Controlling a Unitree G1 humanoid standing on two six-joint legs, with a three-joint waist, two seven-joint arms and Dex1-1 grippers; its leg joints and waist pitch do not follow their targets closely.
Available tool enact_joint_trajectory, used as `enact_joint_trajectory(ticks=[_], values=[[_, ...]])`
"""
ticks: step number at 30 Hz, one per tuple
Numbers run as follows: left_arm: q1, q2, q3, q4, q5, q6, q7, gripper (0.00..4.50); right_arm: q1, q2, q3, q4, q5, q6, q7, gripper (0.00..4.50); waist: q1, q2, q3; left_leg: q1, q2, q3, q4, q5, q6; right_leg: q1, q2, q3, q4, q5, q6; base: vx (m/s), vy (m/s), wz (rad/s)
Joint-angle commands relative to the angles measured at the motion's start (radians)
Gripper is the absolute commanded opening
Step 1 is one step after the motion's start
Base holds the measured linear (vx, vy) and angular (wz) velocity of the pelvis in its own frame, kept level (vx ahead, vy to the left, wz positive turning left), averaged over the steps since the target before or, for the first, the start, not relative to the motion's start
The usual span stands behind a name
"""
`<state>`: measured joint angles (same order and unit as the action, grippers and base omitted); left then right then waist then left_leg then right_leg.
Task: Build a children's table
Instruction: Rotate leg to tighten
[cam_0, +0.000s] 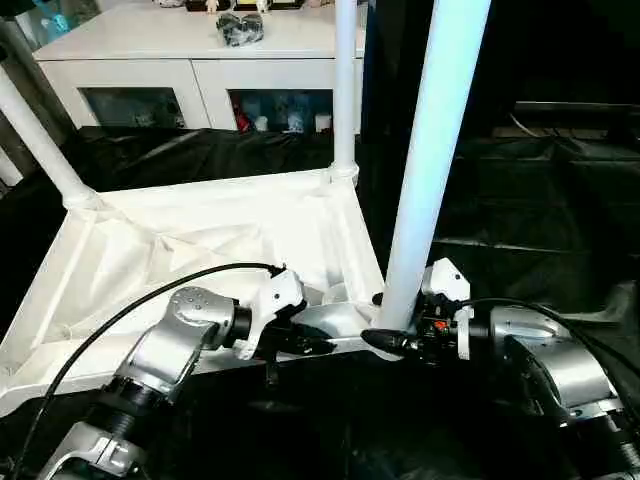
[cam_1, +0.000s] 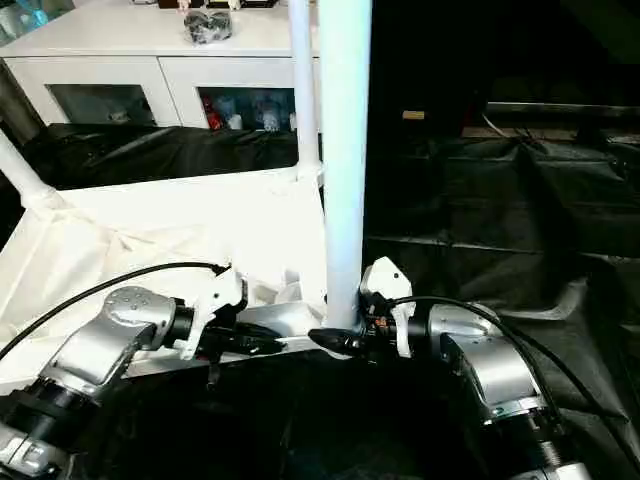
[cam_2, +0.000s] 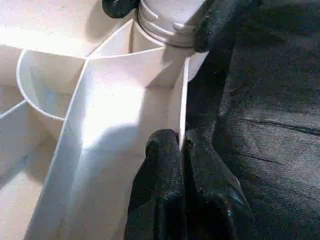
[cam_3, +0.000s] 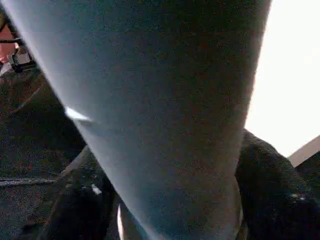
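The white tabletop (cam_0: 150, 250) lies underside up on black cloth. One white leg (cam_0: 40, 140) stands in its far left socket and another leg (cam_0: 345, 90) in its far right socket. A third leg (cam_0: 430, 150) stands upright in the near right corner socket. My right gripper (cam_0: 395, 328) is shut on this leg's base, one black finger on each side (cam_3: 270, 190). My left gripper (cam_2: 181, 145) is shut on the thin rim wall of the tabletop, just beside that corner socket (cam_2: 165, 25).
A white cabinet (cam_0: 190, 60) with glass doors stands behind the tabletop, with small objects on top. Crumpled black cloth (cam_0: 520, 220) covers the floor to the right and front. A black cable (cam_0: 150, 295) runs over my left forearm.
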<state>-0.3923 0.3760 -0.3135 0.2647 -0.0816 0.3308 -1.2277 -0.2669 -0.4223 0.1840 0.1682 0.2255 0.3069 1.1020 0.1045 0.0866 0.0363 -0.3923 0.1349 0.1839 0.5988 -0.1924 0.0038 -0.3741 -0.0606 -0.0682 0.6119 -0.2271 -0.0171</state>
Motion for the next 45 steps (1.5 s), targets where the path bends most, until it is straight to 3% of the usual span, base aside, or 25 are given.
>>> enact_joint_trajectory(ticks=[1,4,8,13,16,18,20,22,25,29,32,37,42,45], values=[[-0.016,-0.015,0.021,-0.03,-0.036,-0.008,0.024,0.0,0.022,0.024,0.069,-0.029,0.025,0.018,0.062,2.81,-0.002,-0.013,-0.053,0.022,0.114,-0.05,-0.073,-0.153,0.093,0.031,-0.115,0.061,-0.068,-0.066,-0.231,0.0,0.0,0.0],[-0.018,-0.022,0.021,-0.027,-0.033,-0.005,0.037,0.0,0.024,0.035,0.066,-0.023,0.019,0.009,0.043,2.67,-0.002,-0.014,-0.053,0.022,0.113,-0.05,-0.073,-0.157,0.087,0.032,-0.116,0.061,-0.068,-0.069,-0.231,0.0,0.0,0.0],[-0.051,-0.083,0.037,0.015,-0.007,0.008,0.149,0.0,-0.001,0.112,0.031,0.055,-0.019,0.019,-0.121,2.62,-0.009,-0.015,-0.049,0.021,0.11,-0.05,-0.075,-0.172,0.072,0.031,-0.118,0.062,-0.073,-0.095,-0.237,0.0,0.0,0.0],[-0.103,-0.18,0.051,0.072,0.031,0.042,0.31,0.0,-0.061,0.222,0.001,0.204,-0.121,0.005,-0.412,2.62,-0.025,-0.016,-0.041,0.033,0.106,-0.051,-0.083,-0.251,0.005,0.026,-0.118,0.066,-0.089,-0.258,-0.211,0.0,0.0,0.0],[-0.135,-0.265,0.062,0.096,0.041,0.077,0.418,0.0,-0.109,0.304,-0.027,0.307,-0.159,0.031,-0.589,2.62,-0.03,-0.019,-0.041,0.035,0.107,-0.055,-0.087,-0.27,-0.015,0.026,-0.119,0.067,-0.091,-0.286,-0.195,0.0,0.0,0.0],[-0.139,-0.28,0.063,0.1,0.044,0.08,0.438,0.0,-0.118,0.319,-0.029,0.322,-0.164,0.039,-0.61,2.62,-0.031,-0.023,-0.042,0.032,0.106,-0.055,-0.087,-0.265,-0.01,0.029,-0.12,0.068,-0.092,-0.265,-0.191,0.0,0.0,0.0],[-0.14,-0.294,0.06,0.102,0.047,0.078,0.45,0.0,-0.134,0.339,-0.034,0.349,-0.172,0.041,-0.635,2.62,-0.033,-0.02,-0.044,0.028,0.105,-0.054,-0.086,-0.243,0.003,0.029,-0.12,0.069,-0.089,-0.23,-0.193,0.0,0.0,0.0],[-0.134,-0.297,0.056,0.095,0.047,0.076,0.446,0.0,-0.143,0.348,-0.037,0.361,-0.164,0.021,-0.62,2.62,-0.033,-0.022,-0.045,0.025,0.105,-0.053,-0.083,-0.217,0.024,0.033,-0.122,0.069,-0.087,-0.199,-0.195,0.0,0.0,0.0],[-0.106,-0.268,0.041,0.069,0.043,0.056,0.39,0.0,-0.151,0.339,-0.047,0.361,-0.161,-0.012,-0.602,3.34,-0.036,-0.019,-0.044,0.024,0.106,-0.052,-0.083,-0.217,0.035,0.032,-0.121,0.067,-0.088,-0.205,-0.193,0.0,0.0,0.0],[-0.083,-0.236,0.027,0.048,0.038,0.044,0.348,0.0,-0.149,0.311,-0.036,0.349,-0.165,-0.053,-0.558,3.41,-0.04,-0.016,-0.047,0.023,0.108,-0.054,-0.084,-0.215,0.037,0.033,-0.119,0.066,-0.083,-0.179,-0.198,0.0,0.0,0.0],[-0.068,-0.197,0.024,0.032,0.029,0.035,0.304,0.0,-0.126,0.264,-0.025,0.287,-0.128,-0.1,-0.418,3.41,-0.04,-0.019,-0.049,0.021,0.108,-0.052,-0.08,-0.196,0.056,0.037,-0.12,0.066,-0.08,-0.124,-0.208,0.0,0.0,0.0],[-0.055,-0.14,0.02,0.009,0.007,0.019,0.208,0.0,-0.073,0.168,0.011,0.17,-0.072,-0.13,-0.202,3.41,-0.033,-0.022,-0.051,0.016,0.108,-0.05,-0.073,-0.137,0.118,0.04,-0.116,0.061,-0.07,-0.031,-0.225,0.0,0.0,0.0],[-0.04,-0.081,0.013,-0.02,-0.02,0.006,0.112,0.0,-0.039,0.089,0.026,0.108,-0.039,-0.109,-0.071,3.41,-0.029,-0.02,-0.047,0.02,0.112,-0.049,-0.076,-0.177,0.111,0.034,-0.115,0.061,-0.076,-0.108,-0.229,0.0,0.0,0.0],[-0.021,-0.037,0.007,-0.047,-0.034,0.006,0.043,0.0,-0.01,0.042,0.039,0.049,-0.005,-0.071,0.02,3.07,-0.017,-0.018,-0.048,0.024,0.116,-0.049,-0.077,-0.181,0.098,0.033,-0.114,0.062,-0.074,-0.113,-0.228,0.0,0.0,0.0]])
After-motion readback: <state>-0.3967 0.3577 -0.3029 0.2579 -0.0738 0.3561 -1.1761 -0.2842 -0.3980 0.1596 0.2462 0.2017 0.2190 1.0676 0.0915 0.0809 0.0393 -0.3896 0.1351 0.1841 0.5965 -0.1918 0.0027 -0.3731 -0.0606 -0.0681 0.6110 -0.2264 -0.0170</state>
